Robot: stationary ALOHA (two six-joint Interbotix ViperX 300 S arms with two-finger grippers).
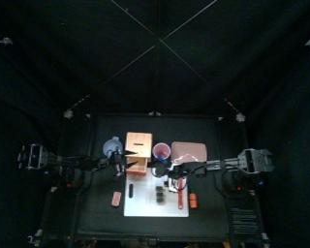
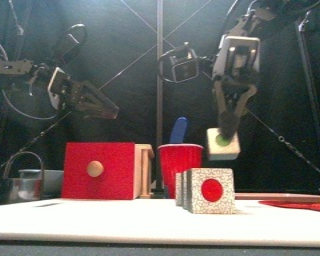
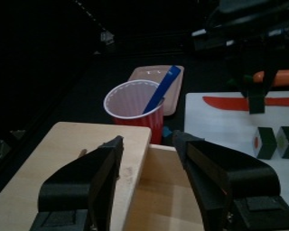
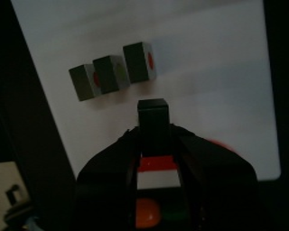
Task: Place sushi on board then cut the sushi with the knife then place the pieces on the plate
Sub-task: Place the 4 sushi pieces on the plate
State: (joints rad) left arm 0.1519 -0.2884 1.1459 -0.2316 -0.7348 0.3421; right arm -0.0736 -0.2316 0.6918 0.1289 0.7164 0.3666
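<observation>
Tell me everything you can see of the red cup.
The red cup looks like plastic: red outside, paler inside, round open rim. It stands upright on the table between the wooden box and the pink tray; whether it touches either cannot be told. A blue knife stands in it, leaning against the rim and rising above it.

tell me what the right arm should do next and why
Probably move the right gripper over the pink tray and lower it. Its fingers are shut on what looks like a sushi piece, high above the white board. Three more pieces and the red knife lie on the board, so cutting seems done.
</observation>
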